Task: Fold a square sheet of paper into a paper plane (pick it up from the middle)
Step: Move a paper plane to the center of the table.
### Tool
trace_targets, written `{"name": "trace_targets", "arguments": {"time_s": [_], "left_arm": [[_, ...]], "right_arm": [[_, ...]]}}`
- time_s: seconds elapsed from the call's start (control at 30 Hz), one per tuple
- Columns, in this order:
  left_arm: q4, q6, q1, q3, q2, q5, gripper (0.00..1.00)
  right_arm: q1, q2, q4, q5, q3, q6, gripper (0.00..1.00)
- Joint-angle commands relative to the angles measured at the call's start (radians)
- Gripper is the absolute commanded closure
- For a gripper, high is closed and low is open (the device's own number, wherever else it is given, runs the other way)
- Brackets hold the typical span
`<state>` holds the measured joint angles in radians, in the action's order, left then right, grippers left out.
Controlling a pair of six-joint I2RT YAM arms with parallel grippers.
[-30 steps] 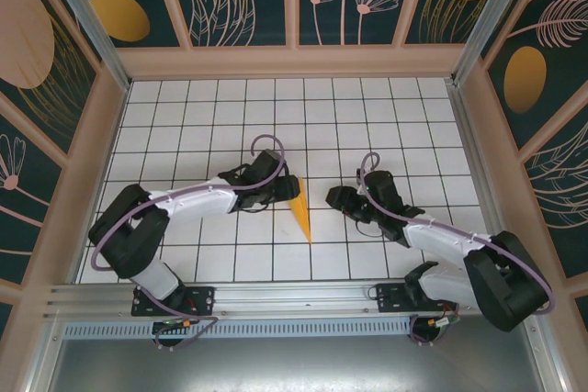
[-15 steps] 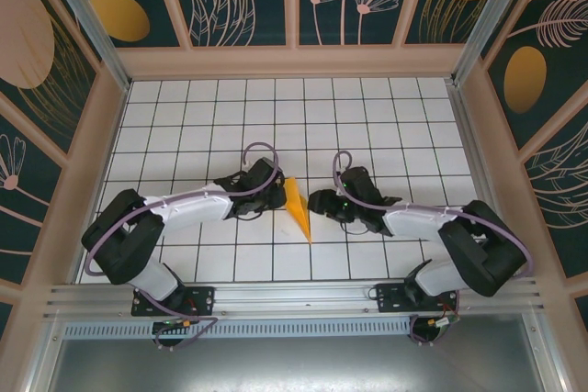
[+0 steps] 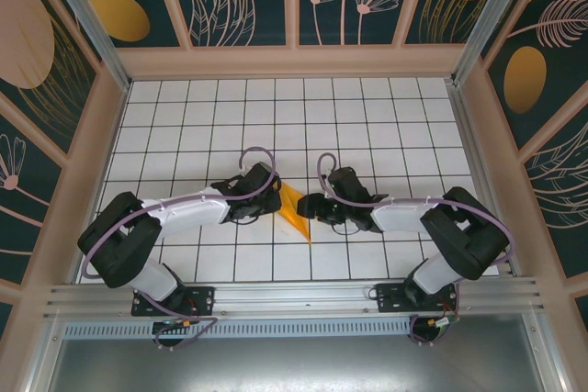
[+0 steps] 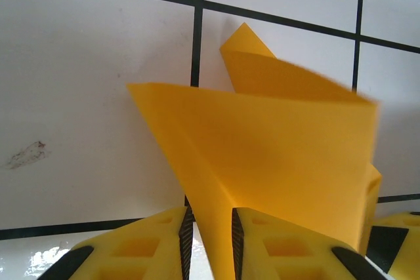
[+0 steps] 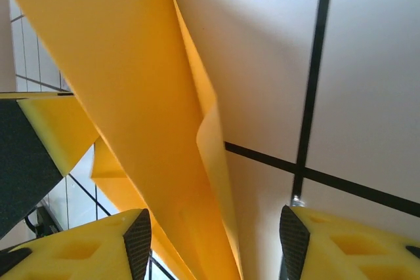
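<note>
left gripper (image 4: 211, 221) had just narrowed onto the centre crease of the sheet of paper (image 4: 275, 149), holding the wedge on edge over the surface (image 3: 367, 117). my right gripper (image 5: 215, 227) had swung in, jaws apart around its other flap, likely ready to press the next fold.

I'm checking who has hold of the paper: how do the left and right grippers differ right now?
The left gripper has its jaws nearly together, pinching the folded paper wedge; the right gripper has its jaws wide apart, the wedge between them unclamped. In the top view the left reaches in from the wedge's left, the right from its right. Both have yellow fingers.
</note>
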<state>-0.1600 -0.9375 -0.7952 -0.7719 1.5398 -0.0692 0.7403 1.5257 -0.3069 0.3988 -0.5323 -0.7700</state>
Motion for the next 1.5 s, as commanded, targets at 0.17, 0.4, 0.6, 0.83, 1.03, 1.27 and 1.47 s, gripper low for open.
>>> {"name": "trace_targets", "arguments": {"time_s": [0.17,0.4,0.6,0.83,1.03,1.27,1.47], "left_arm": [[0.014,0.003,-0.004,0.003,-0.016,-0.014,0.74],[0.022,0.008,-0.004,0.004,-0.016,-0.012,0.75],[0.031,0.008,-0.004,0.0,-0.01,-0.005,0.75],[0.031,0.009,-0.003,0.002,-0.01,-0.007,0.75],[0.026,0.011,-0.003,0.0,-0.012,-0.008,0.75],[0.03,0.01,-0.004,0.0,-0.01,-0.007,0.75],[0.026,0.013,-0.003,0.007,-0.02,-0.013,0.75]], "right_arm": [[0.026,-0.02,0.048,-0.066,-0.054,0.04,0.44],[0.028,-0.118,0.118,-0.125,-0.06,0.09,0.42],[0.047,-0.103,0.079,-0.034,-0.065,0.115,0.44],[0.076,-0.037,0.112,-0.066,-0.102,0.129,0.47],[0.088,0.005,0.148,-0.096,-0.127,0.147,0.47],[0.111,0.059,0.176,-0.099,-0.148,0.163,0.54],[0.154,0.123,0.288,-0.223,-0.213,0.19,0.63]]}}
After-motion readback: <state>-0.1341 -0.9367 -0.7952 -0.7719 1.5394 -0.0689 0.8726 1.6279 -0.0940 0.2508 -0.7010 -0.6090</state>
